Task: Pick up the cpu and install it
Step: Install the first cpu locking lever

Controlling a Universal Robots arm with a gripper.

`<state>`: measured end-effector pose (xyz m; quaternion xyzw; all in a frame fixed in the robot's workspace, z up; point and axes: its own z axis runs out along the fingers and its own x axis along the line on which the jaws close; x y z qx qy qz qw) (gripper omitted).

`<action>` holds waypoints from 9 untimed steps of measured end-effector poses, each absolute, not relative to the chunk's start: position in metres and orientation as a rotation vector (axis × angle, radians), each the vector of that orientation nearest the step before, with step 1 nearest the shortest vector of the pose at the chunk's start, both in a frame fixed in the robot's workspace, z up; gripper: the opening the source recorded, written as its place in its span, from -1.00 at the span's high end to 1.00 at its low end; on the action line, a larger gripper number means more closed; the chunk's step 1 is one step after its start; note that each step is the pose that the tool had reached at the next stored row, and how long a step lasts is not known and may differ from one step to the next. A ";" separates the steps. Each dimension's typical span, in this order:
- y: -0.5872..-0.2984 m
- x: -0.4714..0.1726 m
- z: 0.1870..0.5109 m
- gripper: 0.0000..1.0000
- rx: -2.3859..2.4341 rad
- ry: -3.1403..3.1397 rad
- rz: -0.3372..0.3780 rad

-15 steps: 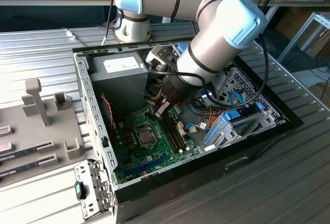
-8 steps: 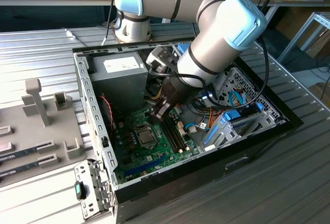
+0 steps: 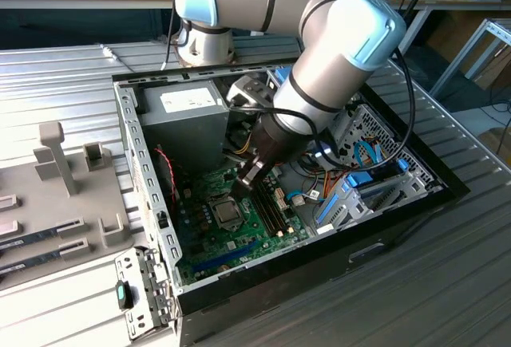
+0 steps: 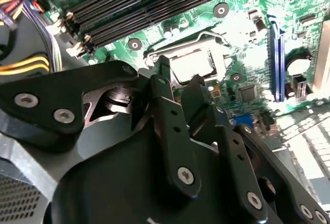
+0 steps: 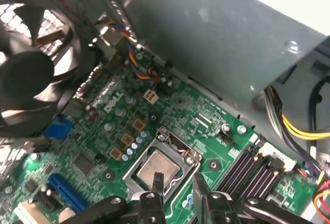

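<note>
Green motherboard (image 5: 98, 131) (socket frame) seats cpu (image 5: 157, 166); pincer (image 5: 178, 188) above, seemingly parted, empty.

The silver-grey arm (image 3: 319, 52) reaches from its base at 11 o'clock in the exterior view toward the centre, wrist angled steeply down. Its black gripper (image 3: 249, 175) points toward 7 o'clock, the fingers (image 4: 164, 87) parted, nothing between them in both wrist views.

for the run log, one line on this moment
hand: open, empty, above socket | cpu: seated in socket | frame: down
</note>
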<state>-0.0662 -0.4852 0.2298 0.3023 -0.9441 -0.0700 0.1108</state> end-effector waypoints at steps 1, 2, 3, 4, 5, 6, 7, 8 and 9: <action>-0.485 -0.066 0.229 0.28 0.854 -2.787 -0.205; -0.485 -0.066 0.229 0.28 0.840 -2.792 -0.205; -0.485 -0.066 0.228 0.28 0.821 -2.799 -0.205; -0.485 -0.066 0.228 0.28 0.798 -2.807 -0.204; -0.485 -0.066 0.227 0.28 0.783 -2.812 -0.203; -0.485 -0.066 0.226 0.28 0.746 -2.824 -0.199; -0.485 -0.066 0.226 0.28 0.730 -2.829 -0.192; -0.485 -0.066 0.226 0.28 0.717 -2.833 -0.183; -0.485 -0.066 0.226 0.28 0.690 -2.840 -0.159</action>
